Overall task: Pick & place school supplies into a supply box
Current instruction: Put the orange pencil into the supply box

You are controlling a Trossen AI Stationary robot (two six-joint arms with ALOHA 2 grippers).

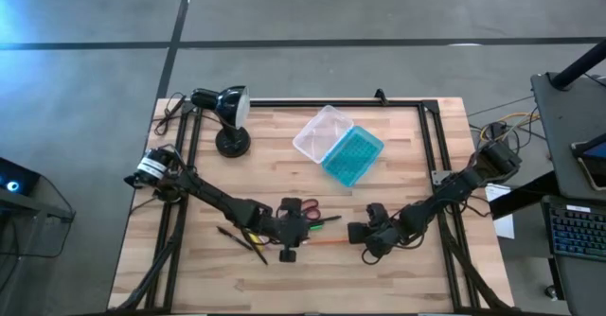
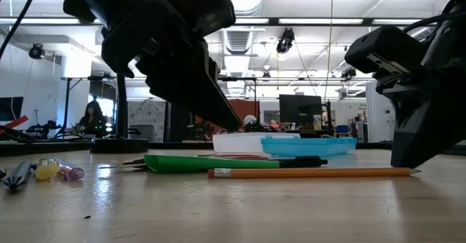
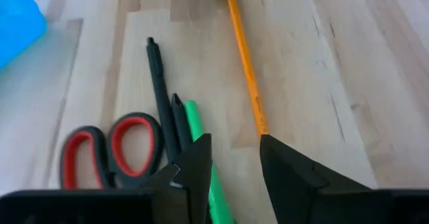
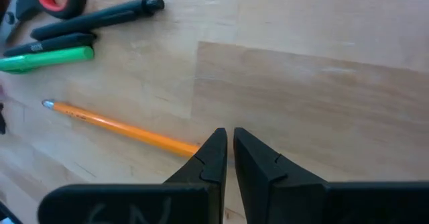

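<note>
The orange pencil (image 1: 331,244) lies flat on the table between my two grippers. Red-handled scissors (image 3: 107,150), two dark pens (image 3: 161,83) and a green marker (image 3: 201,127) lie beside it. My left gripper (image 3: 234,160) is open, just short of the pencil's eraser end (image 3: 260,125), with one finger over the marker. My right gripper (image 4: 229,147) is shut at the pencil's pointed end. The supply box (image 1: 338,146) lies open farther back, its teal half (image 1: 353,157) beside its clear half (image 1: 322,131). My right gripper's shut fingertips come down at the orange pencil's pointed end (image 4: 184,145), which runs behind one finger (image 4: 211,153). I cannot tell whether they touch it. The pencil lies flat on the table (image 2: 313,172).
A black desk lamp (image 1: 227,117) stands at the far left of the table. More pencils and pens (image 1: 241,240) lie near my left arm. A black frame rail (image 1: 431,146) runs along the table's right side. Bare wood lies between the box and the grippers.
</note>
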